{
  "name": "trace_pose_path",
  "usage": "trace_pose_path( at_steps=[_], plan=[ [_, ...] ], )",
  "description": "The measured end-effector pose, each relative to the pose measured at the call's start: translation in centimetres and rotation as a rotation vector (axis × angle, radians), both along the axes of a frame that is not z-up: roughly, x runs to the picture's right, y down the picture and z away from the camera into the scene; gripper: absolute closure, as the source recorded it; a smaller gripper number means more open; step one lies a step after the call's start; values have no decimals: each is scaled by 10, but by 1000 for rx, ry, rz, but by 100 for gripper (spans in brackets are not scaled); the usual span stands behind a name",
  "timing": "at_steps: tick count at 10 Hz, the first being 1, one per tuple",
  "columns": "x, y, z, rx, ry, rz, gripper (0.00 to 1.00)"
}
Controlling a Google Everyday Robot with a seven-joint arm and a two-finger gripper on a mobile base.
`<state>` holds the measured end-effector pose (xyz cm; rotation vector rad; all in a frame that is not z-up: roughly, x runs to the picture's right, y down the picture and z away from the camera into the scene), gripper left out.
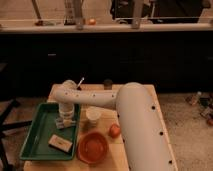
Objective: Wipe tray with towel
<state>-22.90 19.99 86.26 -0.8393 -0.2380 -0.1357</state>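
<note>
The green tray point(41, 132) lies on the left part of the wooden table. My gripper point(66, 118) points straight down into the tray's far right part. It sits on the pale towel point(63, 123), which shows as a small light patch under it on the tray floor. My white arm point(100, 99) reaches in from the lower right, across the table. Most of the towel is hidden by the gripper.
A tan rectangular block point(60, 143) lies in the tray's near part. A round orange bowl point(93, 148), a white cup point(92, 116) and a small orange fruit point(114, 130) stand right of the tray. A dark cup point(107, 83) stands at the table's far edge.
</note>
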Motion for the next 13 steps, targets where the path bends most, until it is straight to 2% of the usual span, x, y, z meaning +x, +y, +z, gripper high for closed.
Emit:
trace_pose_path(
  at_steps=[5, 9, 10, 11, 13],
  plan=[
    [-30, -13, 17, 28, -25, 27, 100],
    [-30, -13, 15, 24, -29, 27, 100],
    [-34, -10, 11, 17, -52, 7, 100],
    [-48, -1, 0, 10, -101, -16, 100],
    [-64, 16, -23, 5, -164, -36, 100]
  ],
)
